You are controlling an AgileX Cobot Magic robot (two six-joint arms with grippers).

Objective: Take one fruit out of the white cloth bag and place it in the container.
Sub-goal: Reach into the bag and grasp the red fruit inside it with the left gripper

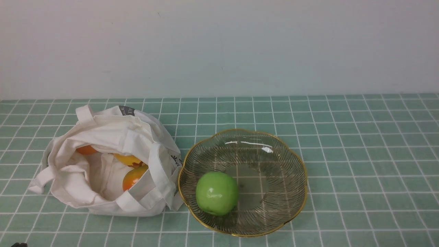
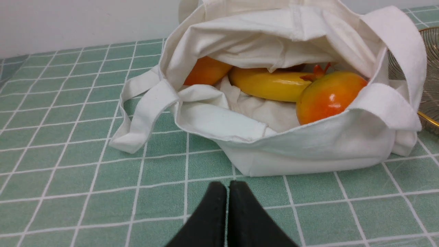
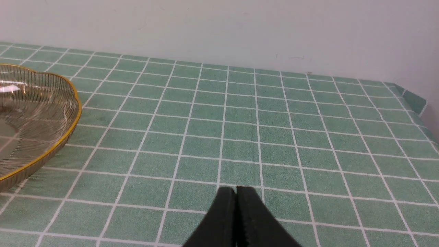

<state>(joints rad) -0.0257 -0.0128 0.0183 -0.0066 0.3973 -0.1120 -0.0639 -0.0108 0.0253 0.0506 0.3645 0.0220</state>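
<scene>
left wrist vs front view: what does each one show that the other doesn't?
Left wrist only: the left claw, tips pressed shut, short of the white cloth bag, and the red crown tip on the fruit.
Front only: the green apple lying in the container, the container's full rim, the bag's grey label.
Both: the bag holding the fruit, a long yellow fruit and an orange fruit, plus some container rim.

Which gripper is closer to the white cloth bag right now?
Left. The left gripper sits just short of the white cloth bag; the right gripper is beyond the container, away from it.
</scene>
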